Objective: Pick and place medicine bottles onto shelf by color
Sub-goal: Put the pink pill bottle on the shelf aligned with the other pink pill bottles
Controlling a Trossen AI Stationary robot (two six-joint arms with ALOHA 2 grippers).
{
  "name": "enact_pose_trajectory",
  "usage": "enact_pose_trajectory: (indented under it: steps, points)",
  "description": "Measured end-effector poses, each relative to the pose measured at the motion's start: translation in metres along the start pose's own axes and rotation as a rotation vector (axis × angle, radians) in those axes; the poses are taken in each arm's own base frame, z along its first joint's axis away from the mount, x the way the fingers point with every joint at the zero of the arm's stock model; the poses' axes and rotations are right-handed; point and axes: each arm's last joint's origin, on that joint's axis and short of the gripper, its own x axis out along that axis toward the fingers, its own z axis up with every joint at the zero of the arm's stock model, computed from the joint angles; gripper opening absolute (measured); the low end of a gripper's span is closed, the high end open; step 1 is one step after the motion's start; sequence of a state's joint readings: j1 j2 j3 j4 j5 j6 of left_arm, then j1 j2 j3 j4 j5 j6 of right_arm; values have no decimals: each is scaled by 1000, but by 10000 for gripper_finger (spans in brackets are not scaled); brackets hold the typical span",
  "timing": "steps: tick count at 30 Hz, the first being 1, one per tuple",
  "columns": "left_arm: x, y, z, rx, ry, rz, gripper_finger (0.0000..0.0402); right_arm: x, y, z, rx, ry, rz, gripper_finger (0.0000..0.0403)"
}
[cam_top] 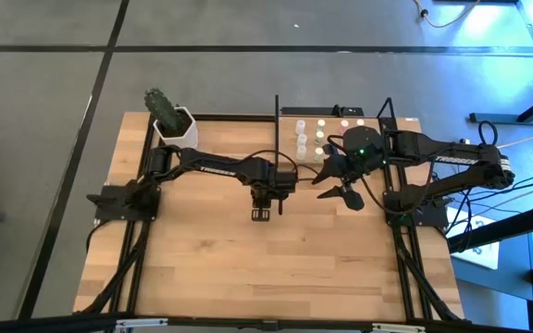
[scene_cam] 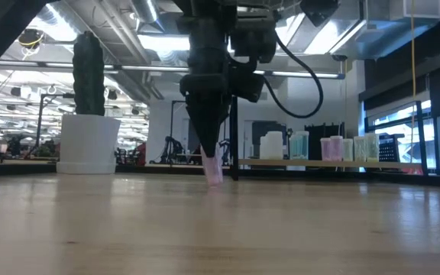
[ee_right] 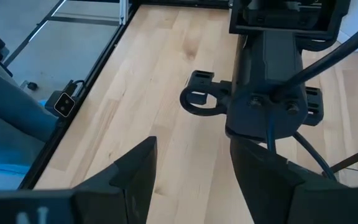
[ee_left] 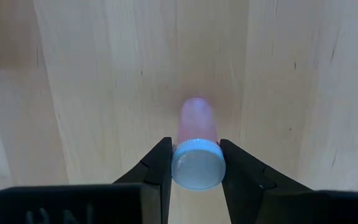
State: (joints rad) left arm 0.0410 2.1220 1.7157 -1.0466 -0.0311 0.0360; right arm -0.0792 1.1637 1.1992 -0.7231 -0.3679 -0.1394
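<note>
Left claw [ee_left: 194, 163] is clamped on a pink bottle [ee_left: 196, 143], one finger on each side just below its pale cap [ee_left: 197, 165]; the cap faces the wrist camera and the pink body points away toward the desk [ee_left: 104, 74]. Low view shows this claw [scene_cam: 214, 156] pointing straight down with the bottle [scene_cam: 212, 168] pinched at the tips, its lower end at or touching the desk surface [scene_cam: 220, 229], cannot tell which. From above, the left claw [cam_top: 261, 211] sits over bare desk [cam_top: 248, 268], just on the near side of the shelf [cam_top: 290, 125] and slightly toward the left arm's side of it. Remaining bottles [cam_top: 302, 139] stand in rows on the shelf board beyond the claw; in the low view they [scene_cam: 312, 145] line up behind and to the side of it. Right claw [cam_top: 345, 190] hangs beside the shelf, close to the left claw, fingers [ee_right: 129, 168] spread wide with nothing between them; its camera looks at the left arm's wrist [ee_right: 266, 93]. Potted cactus [cam_top: 169, 116] sits at the far desk corner, well apart from both claws.
</note>
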Motion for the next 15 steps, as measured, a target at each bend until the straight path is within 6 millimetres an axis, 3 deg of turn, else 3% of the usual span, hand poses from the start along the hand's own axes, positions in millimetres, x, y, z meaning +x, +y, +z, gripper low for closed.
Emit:
enact_pose_trajectory:
  steps: [15]
  points:
    - [0, -2, 0, -5, -4, -45, 101, 0, 0, 0, 0, 0, 0, 207]
